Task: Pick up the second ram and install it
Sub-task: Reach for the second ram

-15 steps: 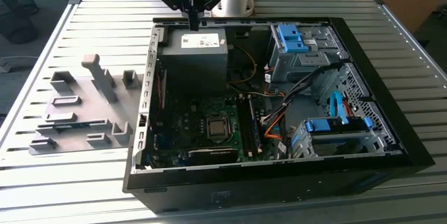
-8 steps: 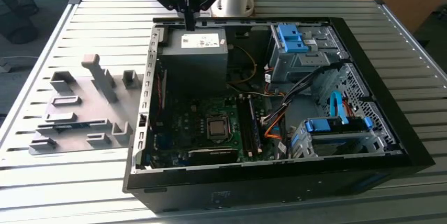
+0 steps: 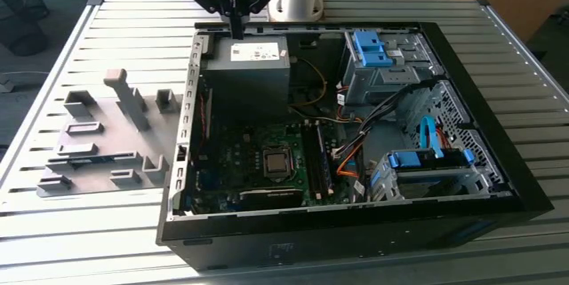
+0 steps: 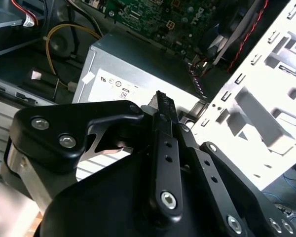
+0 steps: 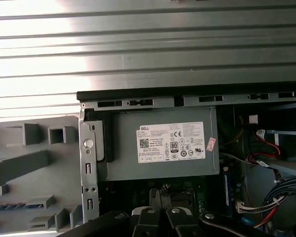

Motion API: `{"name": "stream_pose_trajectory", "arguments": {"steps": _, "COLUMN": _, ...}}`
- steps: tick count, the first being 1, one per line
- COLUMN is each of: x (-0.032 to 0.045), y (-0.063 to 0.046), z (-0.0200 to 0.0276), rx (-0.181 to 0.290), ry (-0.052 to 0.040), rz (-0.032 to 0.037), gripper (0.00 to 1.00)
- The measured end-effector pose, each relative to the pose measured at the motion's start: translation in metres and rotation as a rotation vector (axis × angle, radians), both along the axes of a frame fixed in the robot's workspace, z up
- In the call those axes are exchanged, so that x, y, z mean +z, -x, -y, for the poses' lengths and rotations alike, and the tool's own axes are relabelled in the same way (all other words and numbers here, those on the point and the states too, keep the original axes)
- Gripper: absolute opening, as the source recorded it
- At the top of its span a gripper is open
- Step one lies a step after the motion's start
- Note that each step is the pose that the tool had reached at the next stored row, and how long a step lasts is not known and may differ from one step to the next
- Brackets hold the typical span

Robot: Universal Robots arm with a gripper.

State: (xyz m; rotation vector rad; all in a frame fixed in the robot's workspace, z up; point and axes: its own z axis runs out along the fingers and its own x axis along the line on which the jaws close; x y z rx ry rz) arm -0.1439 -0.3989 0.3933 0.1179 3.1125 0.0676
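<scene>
The bench is silver-grey with long stripes of light and dark; the computer case is black; the power box is grey with a white sticker; the main board is green; the drive clips are bright blue; the parts tray is plain grey; the end effector is black with shiny silver screws.

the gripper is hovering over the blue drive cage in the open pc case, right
Not the blue drive cage: the gripper is hovering over the grey power supply in the open pc case, as the exterior view shows.
</scene>
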Motion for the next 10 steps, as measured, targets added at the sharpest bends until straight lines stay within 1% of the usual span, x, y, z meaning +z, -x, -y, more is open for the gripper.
{"name": "stream_pose_trajectory", "arguments": {"steps": 10, "x": 0.0000, "y": 0.0067, "z": 0.0000, "rx": 0.000, "ry": 0.0000, "rz": 0.0000, "gripper": 0.11}}
